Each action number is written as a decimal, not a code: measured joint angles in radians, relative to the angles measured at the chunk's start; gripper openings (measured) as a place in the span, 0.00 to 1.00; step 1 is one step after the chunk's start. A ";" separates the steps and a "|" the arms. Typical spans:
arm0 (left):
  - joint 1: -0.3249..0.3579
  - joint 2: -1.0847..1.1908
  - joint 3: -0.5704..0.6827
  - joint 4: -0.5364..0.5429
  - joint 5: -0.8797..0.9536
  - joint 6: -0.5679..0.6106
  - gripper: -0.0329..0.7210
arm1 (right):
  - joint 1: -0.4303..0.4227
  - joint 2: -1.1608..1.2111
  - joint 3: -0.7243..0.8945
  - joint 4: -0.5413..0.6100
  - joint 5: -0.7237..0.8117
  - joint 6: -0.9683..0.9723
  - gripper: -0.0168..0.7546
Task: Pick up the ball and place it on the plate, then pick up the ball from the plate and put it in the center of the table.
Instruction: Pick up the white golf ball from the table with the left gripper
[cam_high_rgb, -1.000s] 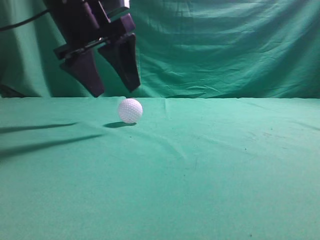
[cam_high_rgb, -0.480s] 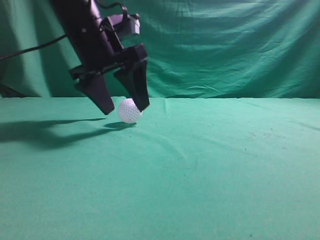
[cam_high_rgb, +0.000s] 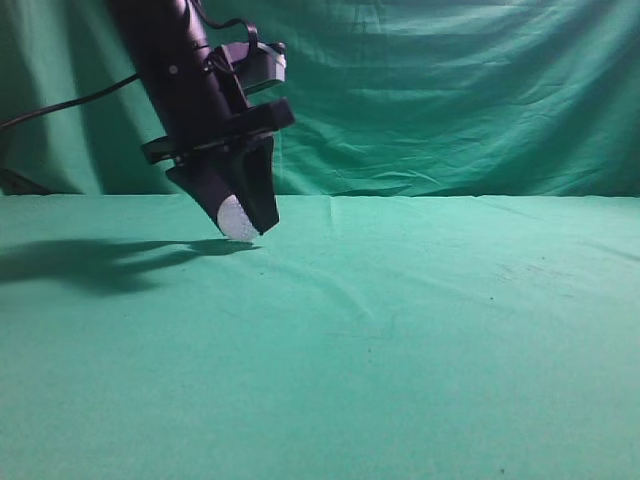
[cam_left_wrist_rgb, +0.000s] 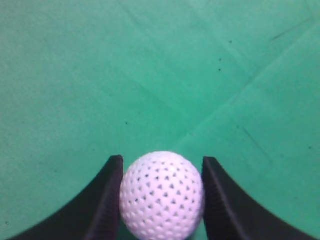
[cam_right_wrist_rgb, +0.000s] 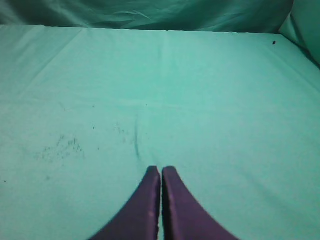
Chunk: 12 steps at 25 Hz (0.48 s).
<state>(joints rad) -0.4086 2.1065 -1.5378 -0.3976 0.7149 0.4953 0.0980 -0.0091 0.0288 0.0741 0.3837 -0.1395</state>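
Note:
The white dimpled ball (cam_high_rgb: 236, 218) is between the two black jaws of my left gripper (cam_high_rgb: 241, 230), at the back left of the green table (cam_high_rgb: 400, 330). In the left wrist view both jaws touch the sides of the ball (cam_left_wrist_rgb: 161, 195), so the left gripper (cam_left_wrist_rgb: 162, 161) is shut on it. I cannot tell whether the ball rests on the cloth or hangs just above it. My right gripper (cam_right_wrist_rgb: 161, 171) is shut and empty over bare table cloth (cam_right_wrist_rgb: 210, 100); it does not show in the exterior view. The plate is out of view.
A darker green backdrop cloth (cam_high_rgb: 450, 90) hangs behind the table's far edge. The left arm's shadow (cam_high_rgb: 90, 260) lies on the cloth at the left. A black cable (cam_high_rgb: 70, 105) runs off to the left from the arm.
My left gripper has come down from above the ball, straddled it with open jaws, and closed on it. The ball has shifted slightly left.

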 joint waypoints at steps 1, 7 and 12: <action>0.000 0.002 -0.010 0.000 0.015 0.000 0.45 | 0.000 0.000 0.000 0.000 0.000 0.000 0.02; 0.000 -0.001 -0.143 0.046 0.172 -0.082 0.45 | 0.000 0.000 0.000 0.000 0.000 0.000 0.02; 0.000 -0.081 -0.166 0.205 0.275 -0.250 0.45 | 0.000 0.000 0.000 0.000 0.000 0.000 0.02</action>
<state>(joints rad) -0.4086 2.0256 -1.7036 -0.1927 0.9899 0.2449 0.0980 -0.0091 0.0288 0.0741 0.3837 -0.1395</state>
